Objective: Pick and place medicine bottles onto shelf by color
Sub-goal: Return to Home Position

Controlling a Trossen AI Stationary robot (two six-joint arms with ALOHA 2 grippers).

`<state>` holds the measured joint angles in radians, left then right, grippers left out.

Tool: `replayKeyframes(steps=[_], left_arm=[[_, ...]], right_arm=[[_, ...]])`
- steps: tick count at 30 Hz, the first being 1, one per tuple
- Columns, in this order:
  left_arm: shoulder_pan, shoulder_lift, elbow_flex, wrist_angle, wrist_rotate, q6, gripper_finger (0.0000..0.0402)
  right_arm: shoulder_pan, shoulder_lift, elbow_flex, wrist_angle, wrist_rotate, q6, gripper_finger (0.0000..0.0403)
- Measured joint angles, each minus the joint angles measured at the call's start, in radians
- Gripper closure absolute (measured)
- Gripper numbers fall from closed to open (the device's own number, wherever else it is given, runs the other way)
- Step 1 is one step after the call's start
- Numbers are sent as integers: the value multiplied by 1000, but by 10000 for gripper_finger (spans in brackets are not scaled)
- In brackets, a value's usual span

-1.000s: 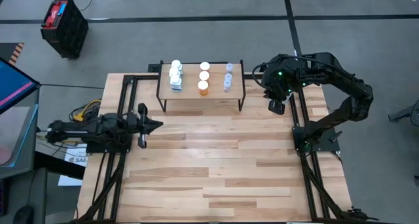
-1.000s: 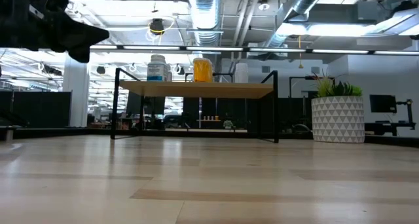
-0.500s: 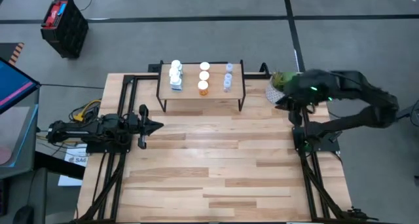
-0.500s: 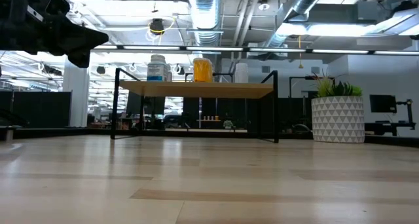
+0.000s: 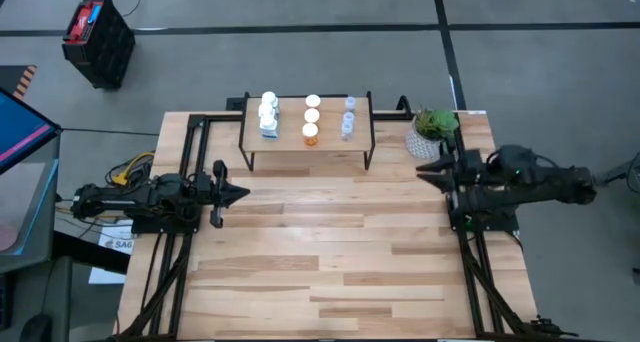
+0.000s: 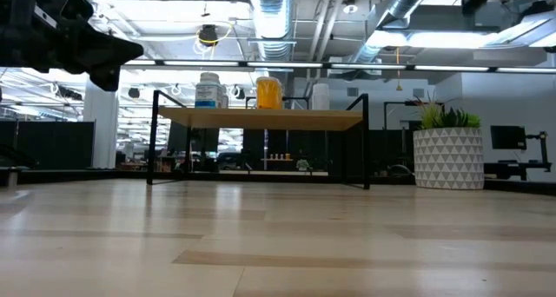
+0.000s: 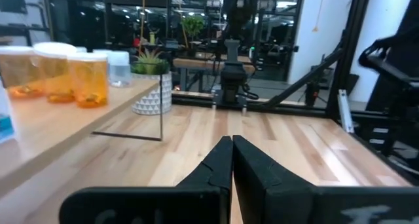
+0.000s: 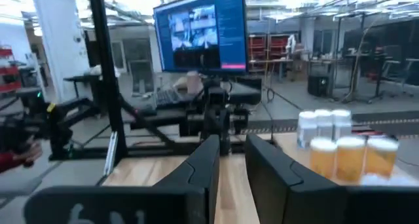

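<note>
Since the medicine bottles (image 5: 312,117) stand sorted by colour on the shelf (image 5: 290,140) at the far side of the table (image 5: 330,252), park your right gripper (image 5: 425,170), fingers narrowly apart, clear of the plant (image 5: 434,124). The left gripper (image 5: 240,192) waits at left, fingers together.

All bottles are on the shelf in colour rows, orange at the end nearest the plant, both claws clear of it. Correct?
No. The orange bottles stand in the middle of the shelf; the clear bottles hold the end nearest the plant, as the high view shows. The rest holds: the left claw and right claw are clear of the shelf.
</note>
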<state>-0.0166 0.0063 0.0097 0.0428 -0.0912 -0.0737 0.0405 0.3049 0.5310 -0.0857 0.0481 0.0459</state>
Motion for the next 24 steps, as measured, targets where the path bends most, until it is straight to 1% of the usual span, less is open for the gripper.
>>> replayKeyframes(steps=[5,7,11,16,21,24], left_arm=[[0,0,0,-7,30,-33,401],[0,0,0,-7,33,-34,401],[0,0,-1,-7,33,-41,401],[0,0,-2,-7,33,-44,401],[0,0,-2,-7,33,-44,401],[0,0,-2,-7,33,-44,401]], right_arm=[[16,-164,-218,50,0,26,305],[22,-212,-280,89,0,30,305],[28,-303,-376,113,1,9,305],[27,-297,-449,189,3,-26,305],[27,-304,-520,230,4,-30,305],[22,-299,-522,192,4,-31,305]])
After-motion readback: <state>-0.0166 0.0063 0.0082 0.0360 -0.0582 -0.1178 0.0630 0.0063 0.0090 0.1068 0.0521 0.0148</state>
